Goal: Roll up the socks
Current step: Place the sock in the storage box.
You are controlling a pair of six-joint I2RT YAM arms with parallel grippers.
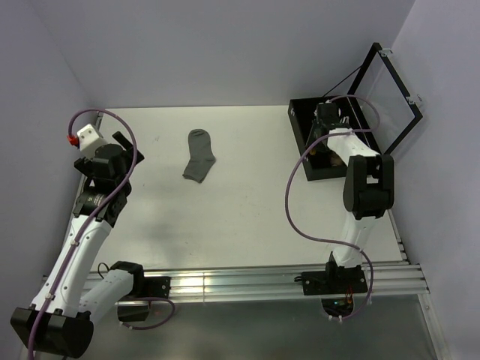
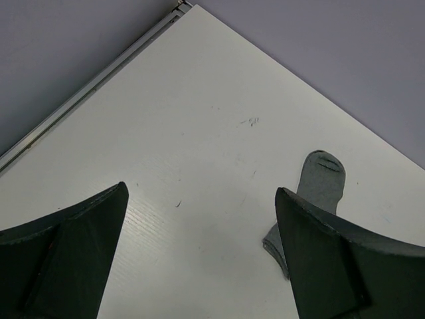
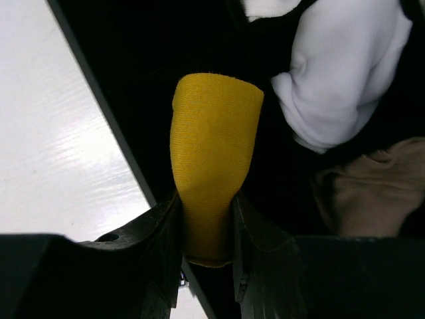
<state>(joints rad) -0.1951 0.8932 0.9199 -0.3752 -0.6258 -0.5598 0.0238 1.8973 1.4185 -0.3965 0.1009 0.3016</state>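
Pinching the yellow sock (image 3: 212,146) in the right pincer (image 3: 207,222), just inside the black box (image 1: 300,135), beside white (image 3: 345,73) and tan bundles (image 3: 372,193). Hovering the left pincer (image 2: 199,252), spread wide and empty, above the surface (image 1: 247,195), near the flat grey sock (image 1: 200,156).

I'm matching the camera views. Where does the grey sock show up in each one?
Top view: the grey sock lies flat on the white table, left of centre.
Left wrist: right of centre, lower half.
Right wrist: not in it.
Shared landmark: the table, seen in all three.
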